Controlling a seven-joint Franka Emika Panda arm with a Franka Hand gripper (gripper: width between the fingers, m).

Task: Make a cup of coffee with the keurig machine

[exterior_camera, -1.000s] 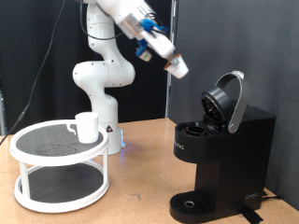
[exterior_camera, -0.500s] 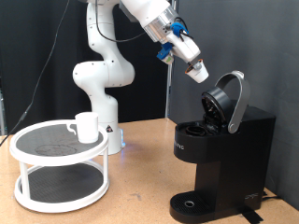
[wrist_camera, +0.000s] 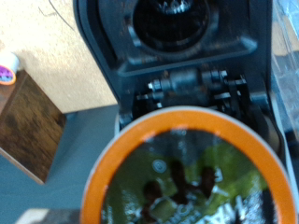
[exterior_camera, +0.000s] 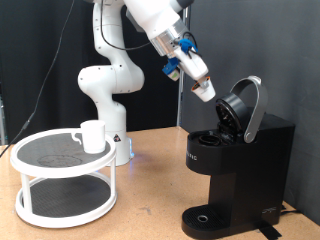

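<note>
The keurig machine (exterior_camera: 235,165) stands on the table (exterior_camera: 150,205) at the exterior view's right, its lid (exterior_camera: 243,108) raised and the pod chamber exposed. The claw (exterior_camera: 206,94) hangs just above and left of that opening, grasping a pod (wrist_camera: 187,173) whose orange rim fills the wrist view; the pod is not yet seated. The cup (exterior_camera: 92,135) sits on the white stand (exterior_camera: 62,175) at the left, well apart from the drip tray, so brewing seems far off
</note>
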